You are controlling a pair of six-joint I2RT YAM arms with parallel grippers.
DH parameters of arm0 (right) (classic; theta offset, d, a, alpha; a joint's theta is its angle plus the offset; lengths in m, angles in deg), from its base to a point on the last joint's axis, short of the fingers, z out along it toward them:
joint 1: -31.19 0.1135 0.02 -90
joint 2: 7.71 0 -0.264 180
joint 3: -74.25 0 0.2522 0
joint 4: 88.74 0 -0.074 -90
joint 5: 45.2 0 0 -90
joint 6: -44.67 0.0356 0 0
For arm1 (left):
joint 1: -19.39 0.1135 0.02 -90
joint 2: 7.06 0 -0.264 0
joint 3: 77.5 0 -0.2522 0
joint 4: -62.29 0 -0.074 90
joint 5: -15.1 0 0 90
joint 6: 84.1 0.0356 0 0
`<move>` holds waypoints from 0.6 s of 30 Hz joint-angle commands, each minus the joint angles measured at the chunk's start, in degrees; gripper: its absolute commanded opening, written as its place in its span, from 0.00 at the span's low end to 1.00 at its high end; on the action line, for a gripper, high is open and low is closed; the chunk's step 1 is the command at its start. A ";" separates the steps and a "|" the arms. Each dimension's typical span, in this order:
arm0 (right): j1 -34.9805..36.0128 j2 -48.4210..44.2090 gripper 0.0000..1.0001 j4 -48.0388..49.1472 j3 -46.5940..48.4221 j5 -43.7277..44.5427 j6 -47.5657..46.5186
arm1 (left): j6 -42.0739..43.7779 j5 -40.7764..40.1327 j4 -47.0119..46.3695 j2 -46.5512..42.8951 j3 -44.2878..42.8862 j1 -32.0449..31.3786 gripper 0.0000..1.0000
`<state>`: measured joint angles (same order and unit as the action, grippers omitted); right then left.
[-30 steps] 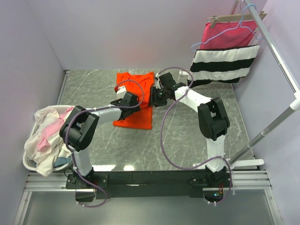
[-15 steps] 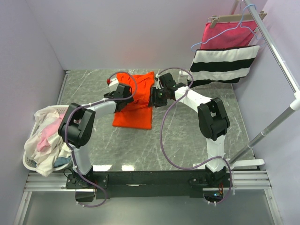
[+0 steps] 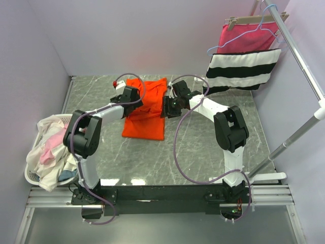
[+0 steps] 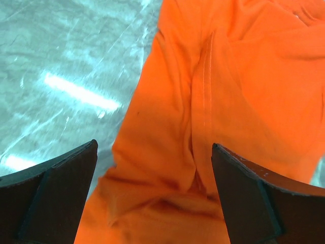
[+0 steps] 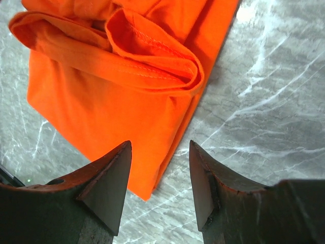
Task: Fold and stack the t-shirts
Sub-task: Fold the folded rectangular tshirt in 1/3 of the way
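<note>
A bright orange-red t-shirt [image 3: 147, 114] lies partly folded on the marble table, its right side rolled over in a loose fold [image 5: 152, 66]. My left gripper [image 3: 137, 100] hovers over the shirt's back-left part. It is open wide [image 4: 155, 198], with orange cloth [image 4: 203, 117] beneath and nothing pinched. My right gripper [image 3: 164, 109] is at the shirt's right edge, open [image 5: 160, 178], straddling that edge [image 5: 172, 147] above the table without gripping it. More t-shirts, cream-white and pale pink [image 3: 51, 145], are heaped in a basket on the left.
The white laundry basket [image 3: 31, 175] stands at the table's left edge. A pink cloth and a separate one with black and white stripes [image 3: 244, 66] hang from hangers on a metal rack [image 3: 299, 56] at the back right. Lilac walls enclose the table.
My left arm has swung from the shirt's lower left side toward the back-left corner, staying open. The shirt's left side now lies flatter. The right arm has barely moved.
</note>
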<state>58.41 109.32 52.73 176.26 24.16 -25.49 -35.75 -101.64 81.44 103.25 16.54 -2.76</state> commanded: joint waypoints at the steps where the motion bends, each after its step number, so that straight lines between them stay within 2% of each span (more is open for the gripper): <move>1: -0.42 -3.57 0.56 1.13 -0.62 -0.71 -0.50 | -1.15 3.09 0.15 -7.55 4.34 -0.08 0.99; 9: -0.33 -3.21 0.56 1.48 -0.71 -0.98 -0.15 | -1.95 6.00 -0.46 -9.49 8.56 -0.26 0.99; 18: -0.33 -3.22 0.57 1.48 -0.97 -0.89 -0.15 | -2.47 7.84 -1.43 -7.30 8.66 -1.23 0.99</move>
<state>58.41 109.32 52.90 175.72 23.74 -25.45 -37.34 -95.24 81.42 95.79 25.52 -3.42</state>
